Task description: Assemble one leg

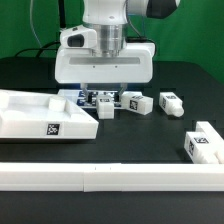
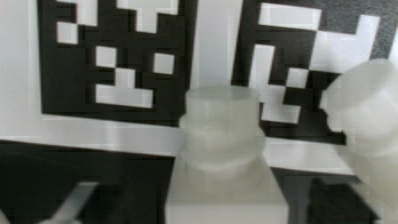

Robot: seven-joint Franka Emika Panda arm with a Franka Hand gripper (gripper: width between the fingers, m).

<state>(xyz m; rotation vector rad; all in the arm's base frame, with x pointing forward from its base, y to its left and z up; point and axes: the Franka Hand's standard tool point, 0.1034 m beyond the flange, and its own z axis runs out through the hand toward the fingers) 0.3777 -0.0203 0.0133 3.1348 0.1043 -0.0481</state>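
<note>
My gripper (image 1: 103, 96) is down at the table's back, behind the large white panel (image 1: 30, 118). In the wrist view a white leg (image 2: 222, 150) stands between the two dark fingers (image 2: 134, 203), narrower round end pointing away from the camera. The fingers stand clear of both of its sides, so the gripper (image 2: 226, 203) looks part open. In the exterior view this leg shows below the gripper body. The marker board (image 2: 125, 60) fills the background close behind it.
Three more legs lie on the black table: two to the exterior view's right of the gripper (image 1: 133, 103) (image 1: 170, 101) and one nearer the front right (image 1: 205, 143). One also shows in the wrist view (image 2: 365, 100). A long white bar (image 1: 110, 178) runs along the front edge.
</note>
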